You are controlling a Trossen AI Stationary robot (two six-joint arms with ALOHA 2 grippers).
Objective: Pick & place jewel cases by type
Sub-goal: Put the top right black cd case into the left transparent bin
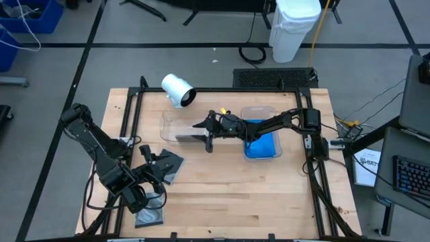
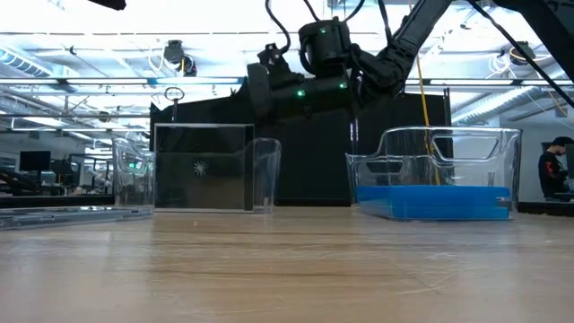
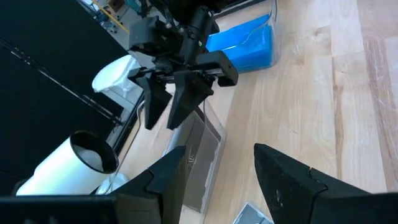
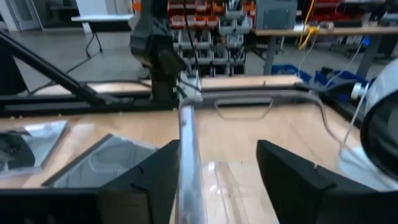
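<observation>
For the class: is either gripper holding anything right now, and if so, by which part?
Neither. The right gripper is open over the left clear tray, where a dark jewel case stands. The left gripper is open.

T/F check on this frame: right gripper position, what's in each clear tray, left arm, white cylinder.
1. The right gripper is over the left clear tray. True.
2. Blue cases lie in the right clear tray. True.
3. The left gripper holds a blue case. False: open and empty, near the grey cases at the table's front left.
4. The white cylinder stands upright in a tray. False: it lies on its side outside the trays.
</observation>
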